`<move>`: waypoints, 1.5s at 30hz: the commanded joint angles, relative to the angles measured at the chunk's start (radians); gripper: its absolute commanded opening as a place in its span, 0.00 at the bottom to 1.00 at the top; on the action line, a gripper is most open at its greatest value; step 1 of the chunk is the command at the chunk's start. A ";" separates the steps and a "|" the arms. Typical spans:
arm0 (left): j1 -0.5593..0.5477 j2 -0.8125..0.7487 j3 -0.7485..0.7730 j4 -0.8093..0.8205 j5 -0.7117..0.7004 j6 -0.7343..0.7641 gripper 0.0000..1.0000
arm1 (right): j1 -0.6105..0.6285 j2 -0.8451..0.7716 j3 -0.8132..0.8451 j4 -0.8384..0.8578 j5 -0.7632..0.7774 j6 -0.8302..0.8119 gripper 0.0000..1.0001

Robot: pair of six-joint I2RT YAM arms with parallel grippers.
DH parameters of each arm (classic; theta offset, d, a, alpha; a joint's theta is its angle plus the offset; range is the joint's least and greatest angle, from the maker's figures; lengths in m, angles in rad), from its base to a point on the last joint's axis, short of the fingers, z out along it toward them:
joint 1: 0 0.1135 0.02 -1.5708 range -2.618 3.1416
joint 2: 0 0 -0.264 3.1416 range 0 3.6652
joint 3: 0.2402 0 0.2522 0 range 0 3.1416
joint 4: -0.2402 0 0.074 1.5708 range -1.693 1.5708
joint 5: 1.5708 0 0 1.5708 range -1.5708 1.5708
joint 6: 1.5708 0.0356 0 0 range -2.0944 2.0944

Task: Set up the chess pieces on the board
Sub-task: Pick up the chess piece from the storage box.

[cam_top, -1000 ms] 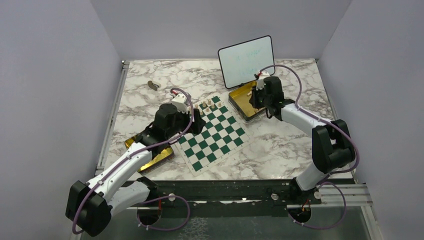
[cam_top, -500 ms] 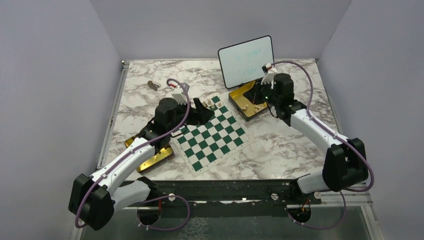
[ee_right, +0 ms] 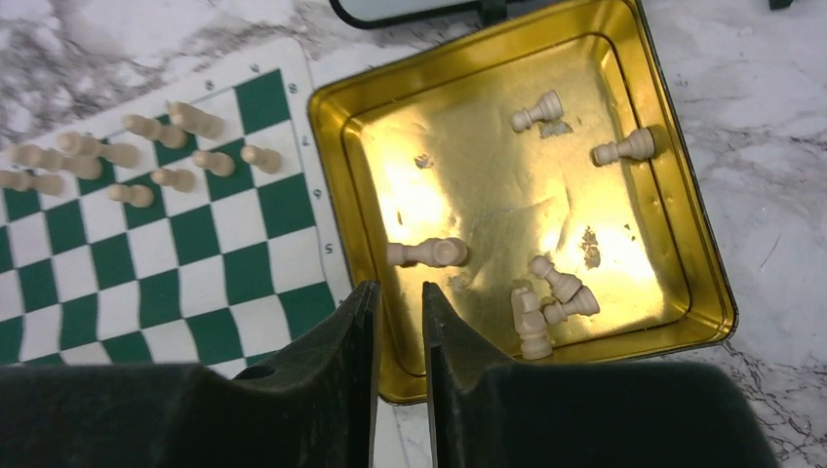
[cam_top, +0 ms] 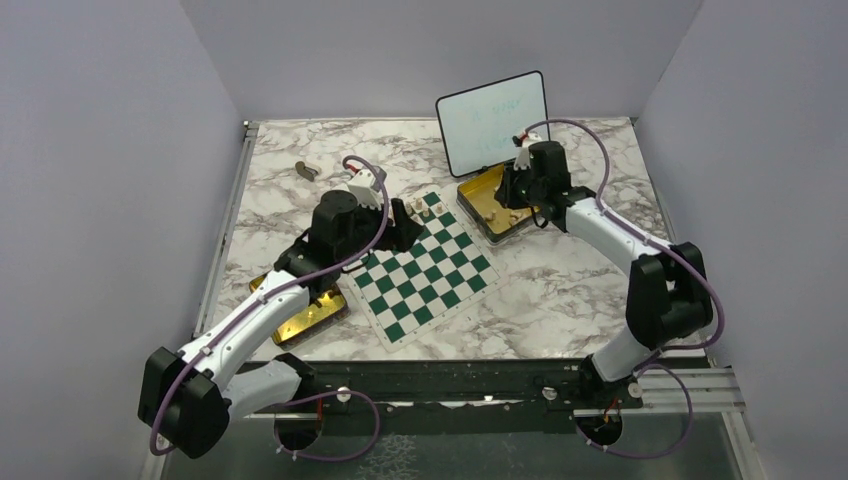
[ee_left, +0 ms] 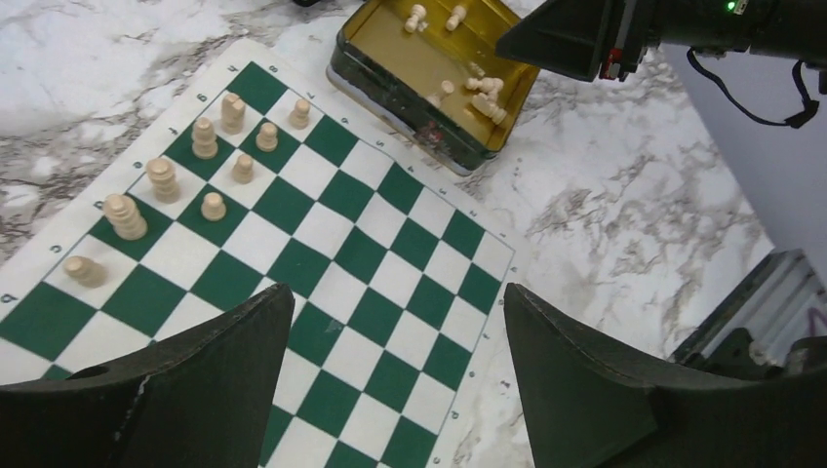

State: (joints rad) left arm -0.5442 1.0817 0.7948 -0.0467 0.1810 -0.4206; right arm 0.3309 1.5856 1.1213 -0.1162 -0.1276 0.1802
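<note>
The green and white board (cam_top: 430,270) lies at mid-table. Several pale chess pieces (ee_left: 205,136) stand on its far-left corner squares. My left gripper (cam_top: 405,232) hovers above the board beside them, open wide and empty (ee_left: 397,292). More pale chess pieces (ee_right: 429,253) lie loose in a gold tin (ee_right: 336,195) off the board's far right corner. My right gripper (cam_top: 512,195) hangs over that tin's near-left rim (ee_right: 399,286). Its jaws are only a little apart, with nothing between them.
A small framed whiteboard (cam_top: 493,122) stands behind the gold tin (cam_top: 478,196). A second gold tin (cam_top: 300,315) lies left of the board under the left arm. A small brown object (cam_top: 306,170) lies at the far left of the marble table.
My right gripper swung out to the right, then came back over the tin, and its jaws parted slightly. The left gripper shifted a little over the board's far corner.
</note>
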 commanded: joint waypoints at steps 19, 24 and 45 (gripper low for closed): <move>0.004 -0.068 -0.049 -0.108 -0.115 0.278 0.81 | 0.000 0.286 0.172 -0.139 0.097 -0.084 0.34; 0.004 -0.068 -0.052 -0.116 -0.125 0.286 0.83 | 0.007 0.318 0.197 -0.155 0.088 -0.078 0.34; 0.004 -0.069 -0.052 -0.119 -0.132 0.294 0.84 | 0.043 0.345 0.232 -0.179 0.103 -0.072 0.34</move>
State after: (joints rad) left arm -0.5442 1.0225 0.7433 -0.1673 0.0696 -0.1371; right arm 0.3626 1.9217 1.3243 -0.2592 -0.0486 0.1047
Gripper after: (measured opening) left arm 0.836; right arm 0.337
